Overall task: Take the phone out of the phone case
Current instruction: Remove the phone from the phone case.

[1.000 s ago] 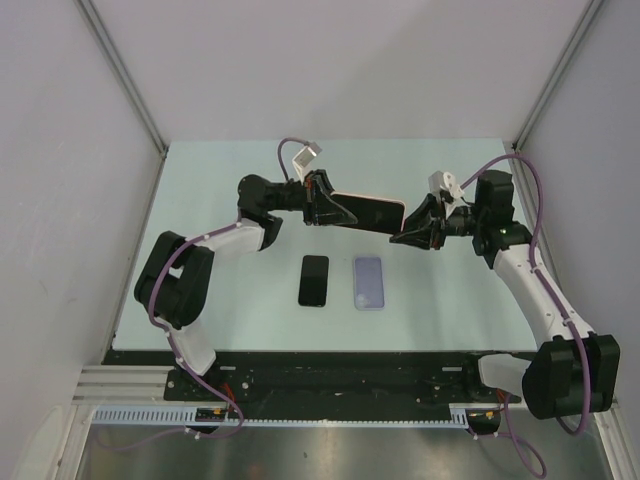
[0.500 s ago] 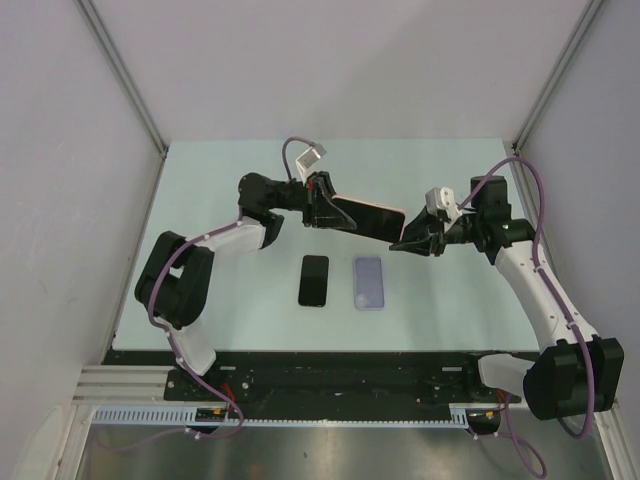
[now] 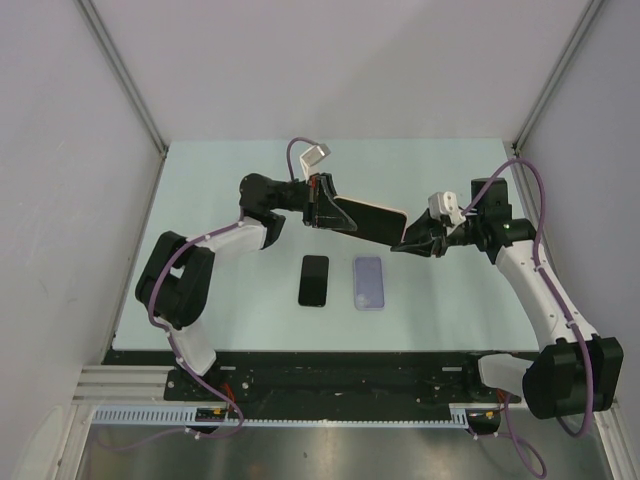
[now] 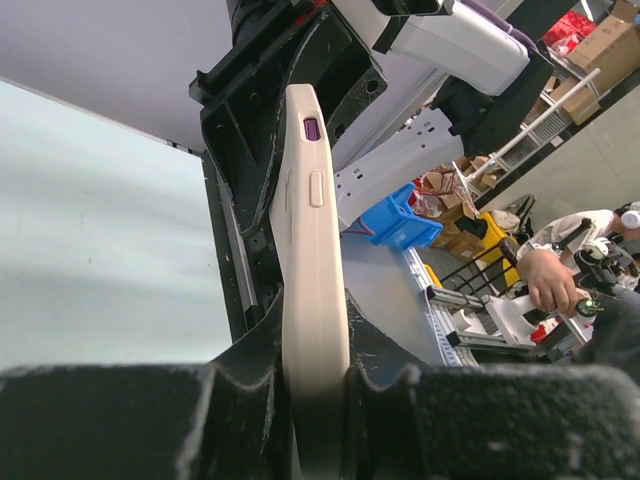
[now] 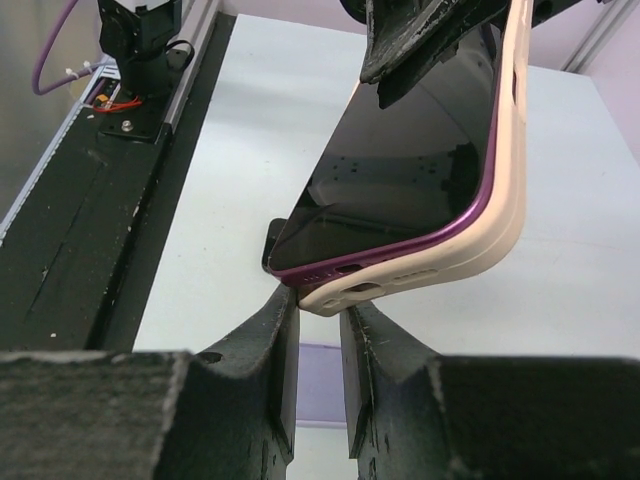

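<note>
right wrist view alone shows purple phone (image 5: pixel 400 190) edge sitting proud of cream phone case (image 5: pixel 510 180) at corner; top view: midair over table (image 3: pixel 220 180), left gripper (image 3: pixel 322 207) and right gripper (image 3: pixel 405 244) clamp opposite case ends.

I'm driving this rig in what looks like a robotics lab. From the overhead camera, my cell is a bare booth: plain pale wall panels (image 3: pixel 350 70) framed by aluminium posts (image 3: pixel 120 75), and a pale green desk (image 3: pixel 200 200). Along the bottom of the frame run a black mounting rail (image 3: pixel 340 375) and a slotted cable duct (image 3: pixel 300 418), and purple cables (image 3: pixel 289 155) loop off the arms. The left wrist camera sees past the booth on the right of its frame: a blue bin (image 4: pixel 395 222), stacked cardboard boxes (image 4: pixel 605 40), wire shelving (image 4: pixel 545 125), and a person's hand (image 4: pixel 548 282) at a cluttered bench.
</note>
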Tool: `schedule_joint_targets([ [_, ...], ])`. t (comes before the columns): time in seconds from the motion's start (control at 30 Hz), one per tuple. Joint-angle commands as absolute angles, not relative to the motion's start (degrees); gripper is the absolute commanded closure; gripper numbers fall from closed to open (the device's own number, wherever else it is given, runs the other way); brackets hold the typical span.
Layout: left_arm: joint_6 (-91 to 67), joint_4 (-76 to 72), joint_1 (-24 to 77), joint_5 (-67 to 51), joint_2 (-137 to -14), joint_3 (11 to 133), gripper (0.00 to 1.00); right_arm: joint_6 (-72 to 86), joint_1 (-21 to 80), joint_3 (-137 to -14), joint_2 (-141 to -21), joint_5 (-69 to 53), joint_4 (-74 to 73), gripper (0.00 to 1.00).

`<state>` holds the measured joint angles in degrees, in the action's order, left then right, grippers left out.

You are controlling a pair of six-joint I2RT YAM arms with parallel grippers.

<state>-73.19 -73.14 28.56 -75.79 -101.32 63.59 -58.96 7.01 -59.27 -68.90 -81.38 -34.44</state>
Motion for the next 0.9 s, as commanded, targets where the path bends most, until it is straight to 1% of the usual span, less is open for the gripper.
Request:
schedule_joint_targets([
  [0.0,-81.30,-90.53,33.31,-81.30,-98.62,66.45,0.99,-58.90,5.36,-61.17,-70.75,-74.00,-26.55,0.88],
  [0.07,-81.30,-90.88,33.75,-81.47,-98.44,66.10,1.00,-54.26,5.36,-61.17,-71.19,-73.83,-22.26,0.88],
  [0.1,-81.30,-91.05,34.10,-81.39,-98.18,65.92,1.00,-47.70,5.27,-61.17,-71.97,-73.83,-20.32,0.88],
  [0.2,-81.47,-91.58,34.80,-81.74,-97.38,65.48,1.00,-36.61,4.66,-61.17,-73.91,-74.00,-13.55,0.88],
  [0.3,-81.30,-91.93,35.42,-81.74,-96.59,64.78,0.99,-29.21,3.87,-61.17,-75.75,-75.06,-9.06,0.88],
  [0.53,-80.42,-92.37,35.60,-81.48,-96.68,63.37,1.00,-17.51,2.29,-61.17,-76.12,-78.92,-2.20,0.83],
  [0.67,-79.72,-92.46,35.51,-81.04,-97.12,62.93,1.00,-9.86,0.97,-61.17,-75.24,-79.10,2.28,0.78],
  [0.77,-79.63,-92.46,35.33,-81.04,-97.65,62.75,1.00,-2.41,0.44,-61.17,-75.06,-78.93,5.71,0.77],
  [0.87,-79.63,-92.46,34.55,-80.51,-97.73,62.49,1.00,-0.53,-1.14,-61.17,-74.10,-77.96,5.89,0.76],
])
